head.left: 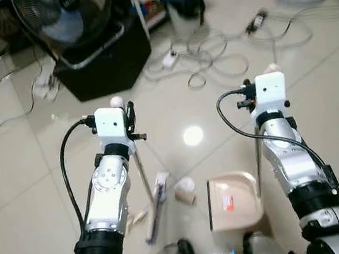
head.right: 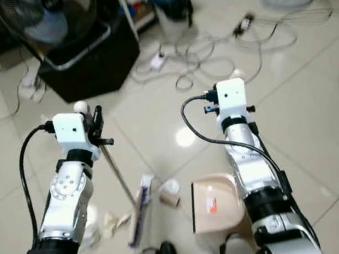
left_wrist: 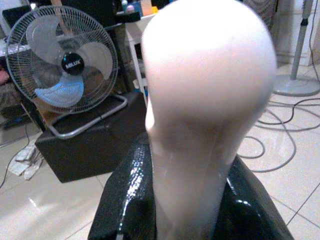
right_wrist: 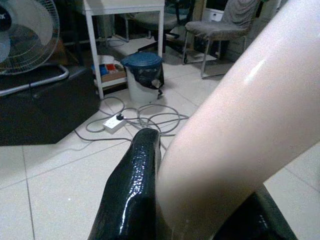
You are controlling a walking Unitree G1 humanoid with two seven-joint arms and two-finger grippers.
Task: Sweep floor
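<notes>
Glossy pale tile floor (head.left: pixel 25 187); far: fan (head.left: pixel 63 15) on black box (head.left: pixel 106 63), cables (head.left: pixel 222 55), bin (head.left: pixel 182 4). Left gripper (left_wrist: pixel 185 200) clamps broom (head.left: pixel 142 169); right gripper (right_wrist: pixel 200 210) clamps dustpan (head.left: pixel 233 202); litter (head.left: pixel 185 190) between.

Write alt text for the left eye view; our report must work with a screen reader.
Two silver robot arms reach over a glossy white tile floor, the left tool holding a thin broom handle and the right tool holding a beige plastic dustpan. Paper scraps lie between the broom head and the pan.
</notes>
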